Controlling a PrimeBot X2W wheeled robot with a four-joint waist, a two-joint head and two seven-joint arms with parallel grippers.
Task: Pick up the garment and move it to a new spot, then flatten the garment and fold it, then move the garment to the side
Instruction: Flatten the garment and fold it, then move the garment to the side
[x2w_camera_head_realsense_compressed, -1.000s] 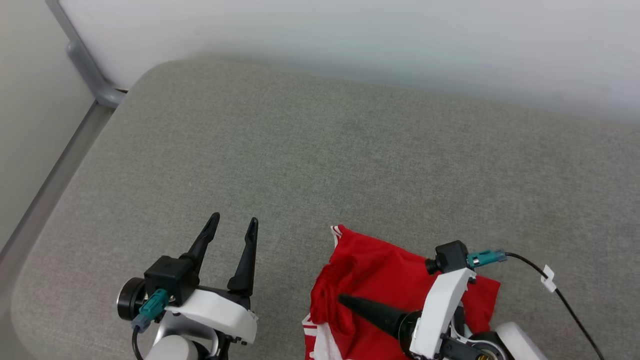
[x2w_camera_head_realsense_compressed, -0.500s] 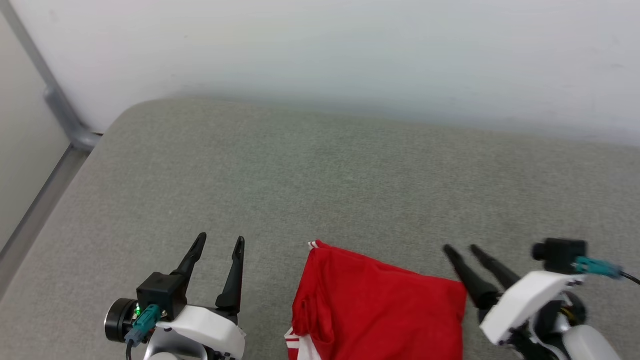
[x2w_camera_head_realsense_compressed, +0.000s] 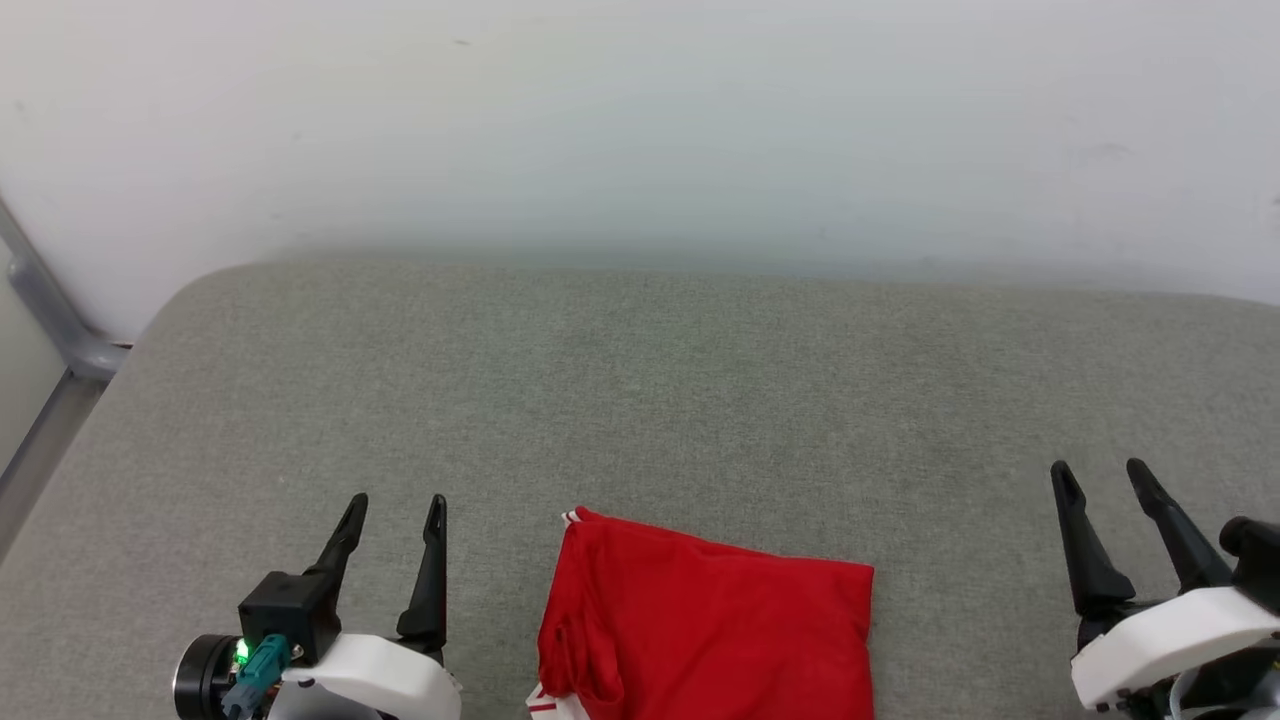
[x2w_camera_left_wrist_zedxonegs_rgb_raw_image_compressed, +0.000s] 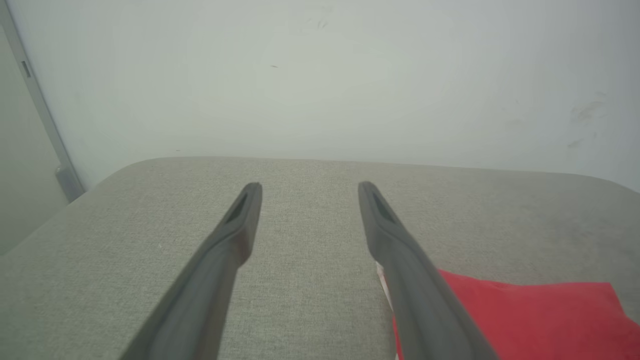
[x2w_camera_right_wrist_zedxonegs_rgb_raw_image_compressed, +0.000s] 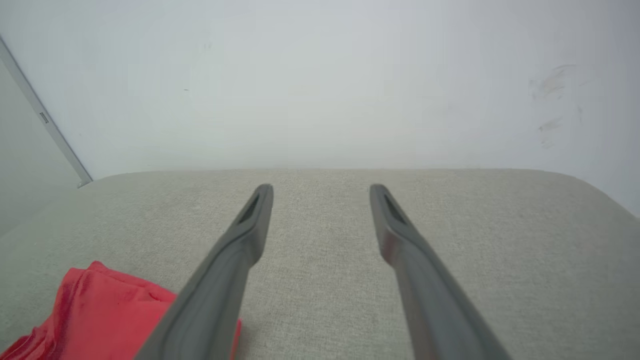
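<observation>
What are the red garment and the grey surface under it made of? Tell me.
The garment: soft red fabric, likely thin knit, matte; it lies folded with limp creases. The surface: grey woven upholstery, it seems; fine flecked weave, rounded padded corner.

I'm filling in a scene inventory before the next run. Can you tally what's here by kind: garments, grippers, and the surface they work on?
garment, red, folded: 1
grippers, both open and clear of the cloth: 2 (left gripper, right gripper)
grey padded surface: 1
Total: 4
</observation>
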